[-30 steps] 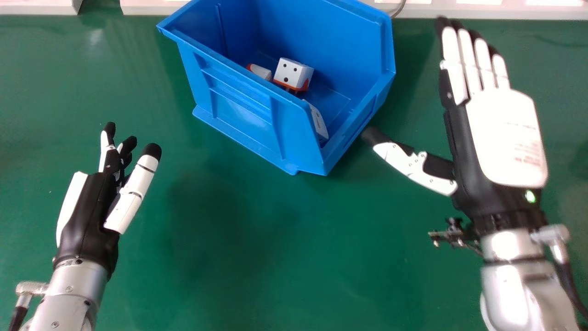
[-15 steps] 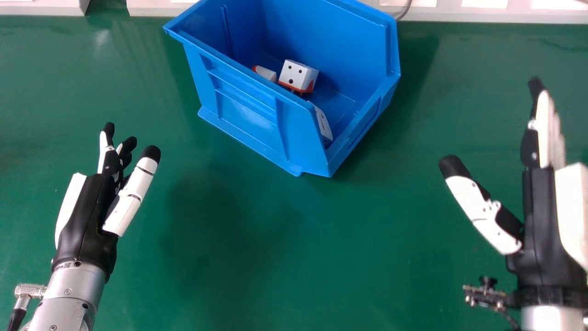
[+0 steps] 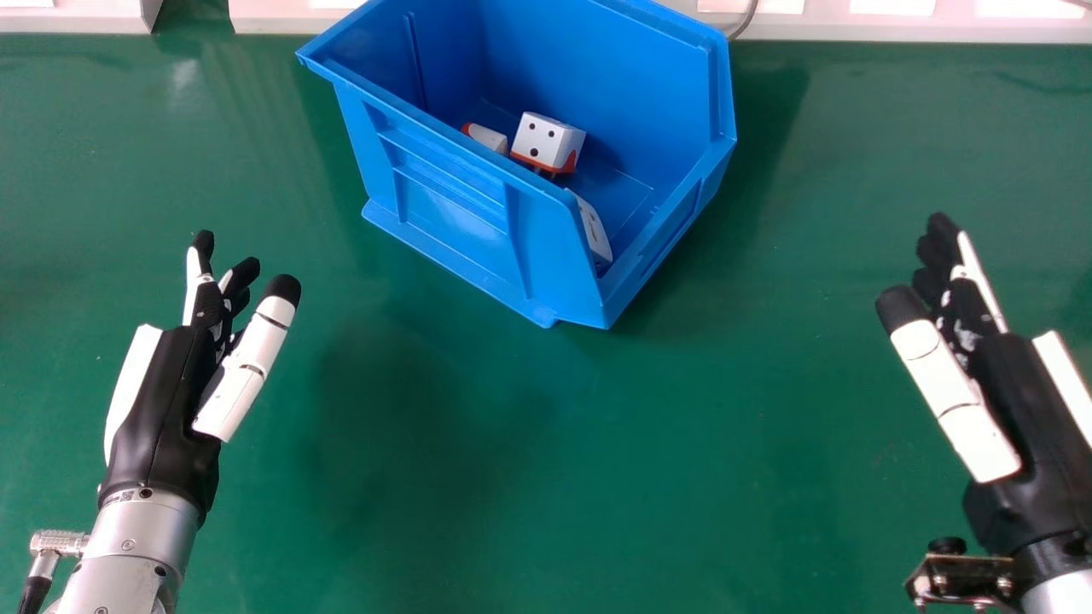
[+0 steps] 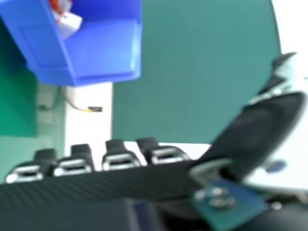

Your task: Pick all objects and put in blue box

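A white and orange block-shaped adapter (image 3: 546, 141) with dark round holes is sitting inside the blue plastic box (image 3: 444, 196), its orange part facing down towards the box floor. Just beside it, on the left in the head view, a smaller white and orange piece (image 3: 488, 137) is lying partly behind the near wall; whether the two are touching is impossible to tell. A white, flat-faced object (image 3: 595, 232) is leaning inside the same box, close to the near wall and the lower open end, with the wall hiding part of it.

The box is standing on the green table (image 3: 512, 477), towards its far edge, and is sitting at an angle with its lower end turning to the right and nearer side. Beyond it, a white ledge (image 3: 896, 27) is running along the far edge, and a dark cable (image 3: 745, 20) is crossing it behind the box.

The left robot hand (image 3: 162, 409) is hovering at the left, well apart from the box, its fingers extending loosely and its thumb standing away from them. The right robot hand (image 3: 1024, 401) is hovering at the right, also well apart from the box. In its own view, its fingers (image 4: 120, 158) are lining up side by side and its thumb (image 4: 260, 125) is spreading wide from them.
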Motion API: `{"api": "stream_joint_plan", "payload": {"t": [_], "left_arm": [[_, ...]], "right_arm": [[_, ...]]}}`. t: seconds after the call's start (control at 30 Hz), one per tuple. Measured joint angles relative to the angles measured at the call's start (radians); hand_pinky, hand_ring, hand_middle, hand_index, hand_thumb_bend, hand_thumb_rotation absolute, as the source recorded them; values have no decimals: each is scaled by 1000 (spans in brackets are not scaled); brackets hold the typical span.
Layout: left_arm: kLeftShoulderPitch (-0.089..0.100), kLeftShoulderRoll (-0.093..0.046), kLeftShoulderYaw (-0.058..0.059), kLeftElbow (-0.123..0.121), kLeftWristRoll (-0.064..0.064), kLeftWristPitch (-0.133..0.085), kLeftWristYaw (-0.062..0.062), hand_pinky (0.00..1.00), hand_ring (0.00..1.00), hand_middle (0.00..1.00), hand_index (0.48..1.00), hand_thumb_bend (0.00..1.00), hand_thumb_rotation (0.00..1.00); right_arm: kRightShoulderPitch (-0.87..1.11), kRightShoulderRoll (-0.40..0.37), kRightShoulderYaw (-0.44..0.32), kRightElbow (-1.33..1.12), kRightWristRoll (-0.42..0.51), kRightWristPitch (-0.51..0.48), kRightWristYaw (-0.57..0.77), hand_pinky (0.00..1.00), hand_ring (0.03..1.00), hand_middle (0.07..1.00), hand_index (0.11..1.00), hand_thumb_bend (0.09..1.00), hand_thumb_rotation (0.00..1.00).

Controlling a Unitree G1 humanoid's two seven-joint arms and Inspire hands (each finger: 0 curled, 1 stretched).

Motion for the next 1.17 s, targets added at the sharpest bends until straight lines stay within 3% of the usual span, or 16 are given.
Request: {"api": "stream_joint_plan", "payload": {"t": [0.2,0.53,0.63,0.8,0.9,1.0,1.1,1.17], "left_arm": [[0,9,7,5,0,-18,-2,910,973,966,943,441,780],[0,21,12,9,0,-18,-3,898,965,961,940,447,778],[2,31,13,9,0,-18,-4,895,964,959,935,433,771],[16,33,20,4,-2,-18,-8,898,965,959,935,451,778],[24,37,28,0,-11,-18,-20,899,967,960,936,457,784],[33,40,40,-10,-16,-17,-25,900,969,961,937,463,787],[36,40,41,-12,-30,-16,-29,910,977,966,944,467,795],[36,40,41,-12,-32,-16,-30,914,980,968,947,471,800]], "right_arm": [[-10,16,-1,10,4,0,19,933,1000,1000,1000,457,1000],[-14,32,-5,9,10,3,40,919,1000,1000,1000,497,1000],[-8,44,-6,9,26,3,60,918,1000,1000,999,532,1000],[3,57,-6,8,36,3,70,916,1000,1000,998,628,1000],[6,58,-5,7,28,2,71,905,1000,1000,1000,733,1000],[8,56,-4,7,22,-3,81,903,1000,1000,1000,751,1000],[8,49,-5,7,27,-15,118,902,1000,1000,1000,779,1000],[6,49,-7,7,38,-18,132,901,1000,1000,1000,792,1000]]}}
